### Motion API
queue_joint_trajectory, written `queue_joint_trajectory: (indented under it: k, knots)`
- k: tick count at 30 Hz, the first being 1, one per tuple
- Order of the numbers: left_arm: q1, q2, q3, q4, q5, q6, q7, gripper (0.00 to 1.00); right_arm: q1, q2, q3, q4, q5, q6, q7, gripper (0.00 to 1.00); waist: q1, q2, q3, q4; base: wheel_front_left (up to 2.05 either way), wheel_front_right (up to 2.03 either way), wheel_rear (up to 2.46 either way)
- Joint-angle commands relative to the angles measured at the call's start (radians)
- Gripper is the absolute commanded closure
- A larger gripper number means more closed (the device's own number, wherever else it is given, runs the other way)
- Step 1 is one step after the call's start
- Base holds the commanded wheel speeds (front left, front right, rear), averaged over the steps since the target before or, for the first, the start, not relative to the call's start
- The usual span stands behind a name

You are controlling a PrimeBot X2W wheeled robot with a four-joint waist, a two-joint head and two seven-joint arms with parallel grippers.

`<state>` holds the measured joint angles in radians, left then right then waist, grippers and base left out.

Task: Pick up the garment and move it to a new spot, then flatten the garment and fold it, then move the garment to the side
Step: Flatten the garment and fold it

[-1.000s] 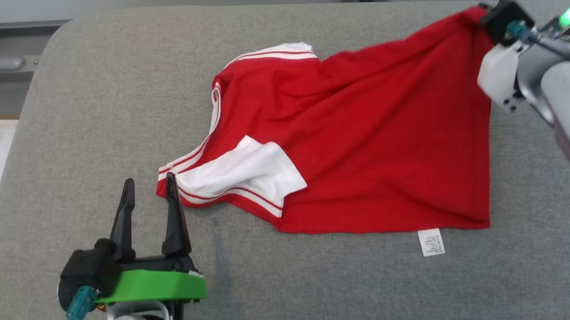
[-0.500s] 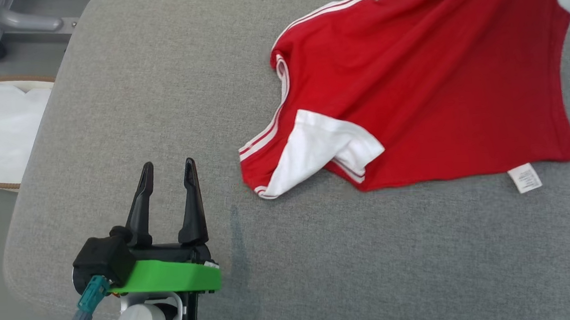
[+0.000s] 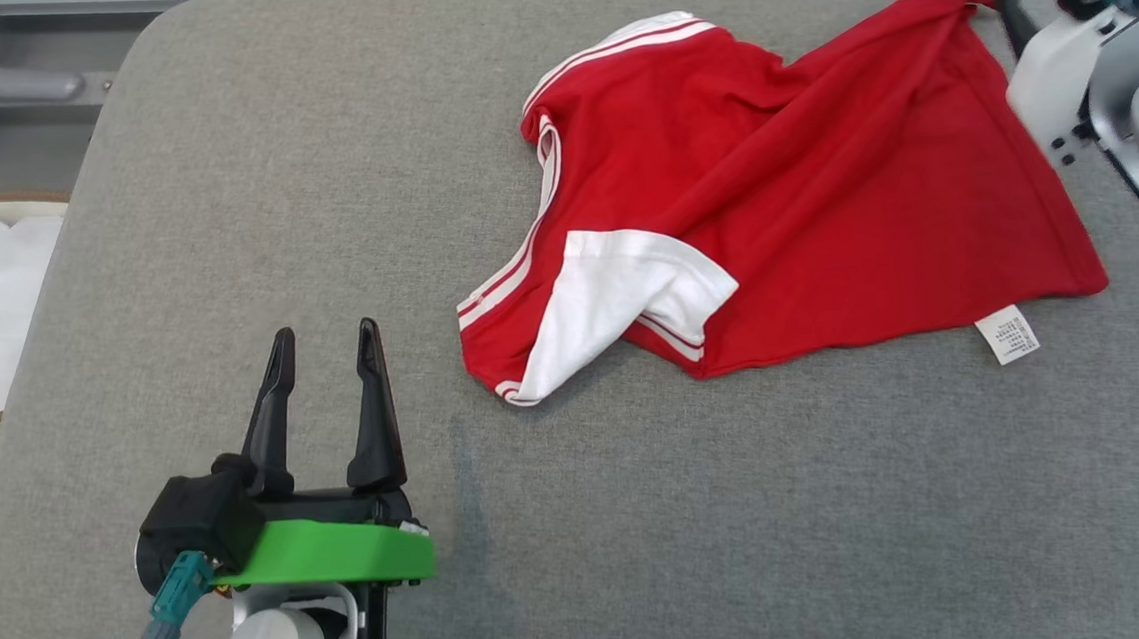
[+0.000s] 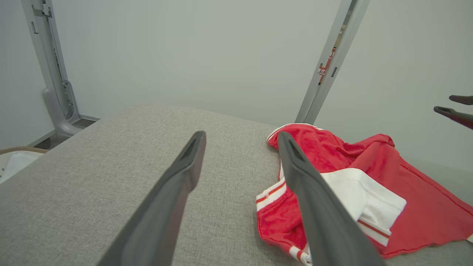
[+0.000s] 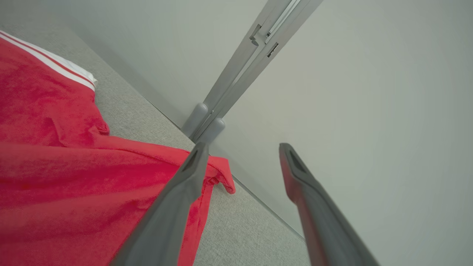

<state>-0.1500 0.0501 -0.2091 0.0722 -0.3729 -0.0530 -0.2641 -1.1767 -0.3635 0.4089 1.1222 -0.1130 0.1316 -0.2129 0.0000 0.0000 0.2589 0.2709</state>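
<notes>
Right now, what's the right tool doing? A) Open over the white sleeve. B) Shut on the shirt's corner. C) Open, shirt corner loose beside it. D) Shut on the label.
C: the right tool has its jaws apart, and a corner of the shirt lies loose beside them.

matt red cloth garment (image 3: pixel 820 172), rough gry woven-fabric tbl top (image 3: pixel 273 230)
</notes>
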Motion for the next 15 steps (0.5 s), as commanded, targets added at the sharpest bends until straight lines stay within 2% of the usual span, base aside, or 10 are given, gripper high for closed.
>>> queue_joint_trajectory:
  k: [1,7,12,15]
  knots:
    - [0.013,0.001,0.006,0.005,0.007,-0.005,0.0,0.0,0.031,0.015,-0.011,0.0,0.026,-0.002,-0.017,0.0,0.0,0.0,-0.031,-0.036,0.0,0.0,0.0]
    - [0.016,0.001,0.018,0.014,0.025,-0.011,0.0,0.0,0.143,0.138,0.012,-0.032,0.164,-0.002,-0.047,0.0,0.0,0.0,-0.052,-0.073,0.0,0.0,0.0]
    - [0.007,0.001,0.017,0.015,0.033,-0.016,0.0,0.0,0.226,0.215,0.105,-0.108,0.298,-0.002,-0.051,0.0,0.0,0.0,-0.037,-0.068,0.0,0.0,0.0]
    - [0.004,0.001,0.014,0.016,0.03,-0.016,0.0,0.0,0.258,0.234,0.173,-0.154,0.384,-0.002,-0.052,0.0,0.0,0.0,-0.025,-0.052,0.0,0.0,0.0]
